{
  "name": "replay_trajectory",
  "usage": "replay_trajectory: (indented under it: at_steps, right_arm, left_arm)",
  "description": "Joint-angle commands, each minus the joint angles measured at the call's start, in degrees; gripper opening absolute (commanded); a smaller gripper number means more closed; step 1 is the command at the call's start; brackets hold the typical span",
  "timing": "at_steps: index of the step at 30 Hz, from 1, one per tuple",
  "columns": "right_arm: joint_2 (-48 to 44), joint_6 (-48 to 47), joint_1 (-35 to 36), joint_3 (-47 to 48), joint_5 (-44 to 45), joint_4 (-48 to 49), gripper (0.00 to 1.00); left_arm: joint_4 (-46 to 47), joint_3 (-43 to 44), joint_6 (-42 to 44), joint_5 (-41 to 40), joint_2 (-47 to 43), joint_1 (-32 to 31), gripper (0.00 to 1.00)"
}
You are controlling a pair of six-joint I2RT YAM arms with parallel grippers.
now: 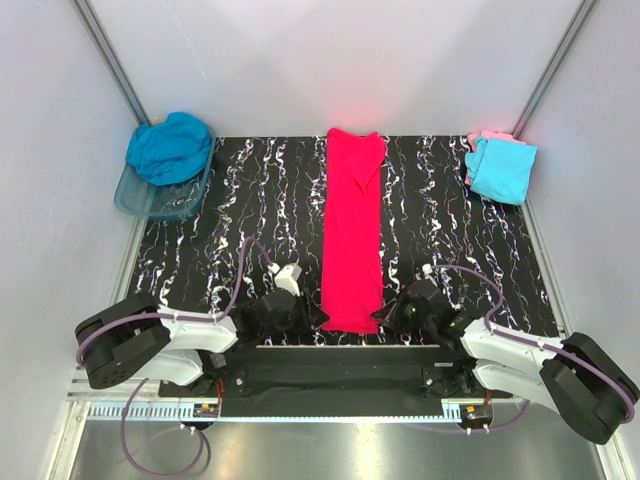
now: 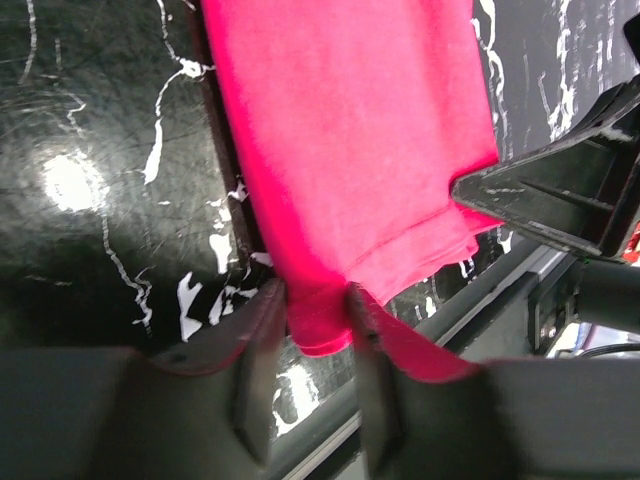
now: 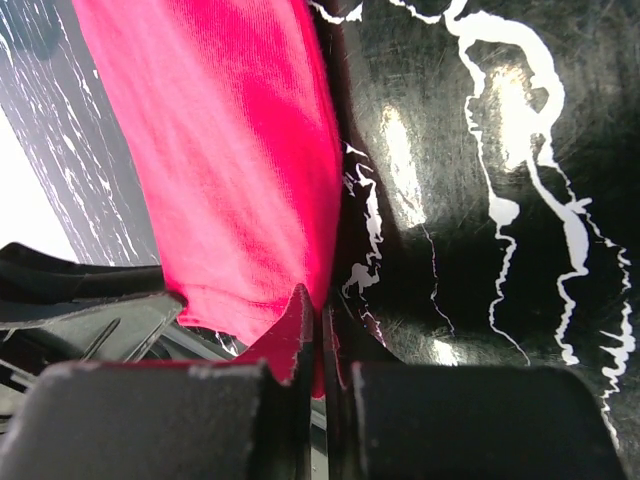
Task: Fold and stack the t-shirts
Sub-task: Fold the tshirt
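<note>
Pink-red t-shirt (image 1: 352, 230) hem between both arms' fingers (image 2: 255, 370)

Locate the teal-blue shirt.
Top view: the teal-blue shirt lies heaped in the clear tub at the far left corner of the table, well left of the long pink-red shirt.

Middle: long shirt (image 1: 352, 240) on desk (image 1: 240, 210), near corners in my left hand (image 1: 320, 316) and right hand (image 1: 378, 316).
Far left: bunched shirt (image 1: 170, 148) in tub (image 1: 150, 203).
Far right: shirt stack (image 1: 500, 168).

Marbled table (image 1: 250, 190) (black), 1 tub (image 1: 150, 203).
</note>
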Motion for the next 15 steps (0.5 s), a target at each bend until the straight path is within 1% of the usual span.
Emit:
replay_trajectory:
  at_steps: [1,2,3,6,10,11,13,15]
  right_arm:
    - [0.63,-1.32,0.38,-1.13,1.15,-5.02,0.00]
    - [0.54,-1.24,0.29,-1.13,1.15,-5.11,0.00]
    - [0.28,-1.24,0.38,-1.22,1.15,-5.20,0.00]
    - [-0.86,-1.24,0.38,-1.13,1.59,-6.33,0.00]
    - [-3.76,-1.59,0.38,-0.61,2.38,-7.83,0.00]
    - [-4.46,-1.76,0.38,-0.08,2.65,-10.71,0.00]
    - [-6.57,-2.37,0.38,0.53,3.09,-12.13,0.00]
    - [-7.81,-2.99,0.38,2.38,3.70,-14.68,0.00]
  left_arm:
    - [-1.23,-0.64,1.42,-1.77,-2.58,-0.13,0.31]
    - [-1.23,-0.64,1.50,-1.86,-2.75,-0.13,0.27]
    - [-1.23,-0.81,1.42,-1.86,-2.93,-0.13,0.20]
    - [-0.79,-1.51,0.98,-1.77,-3.28,-0.13,0.11]
    - [-0.79,-2.22,0.80,-1.86,-3.98,-0.13,0.05]
    - [-0.96,-2.22,0.80,-1.86,-4.42,-0.13,0.04]
    - [-1.75,-1.78,0.89,-1.95,-5.04,-0.13,0.00]
    - [-3.76,-0.99,1.42,-2.04,-6.27,-0.13,0.00]
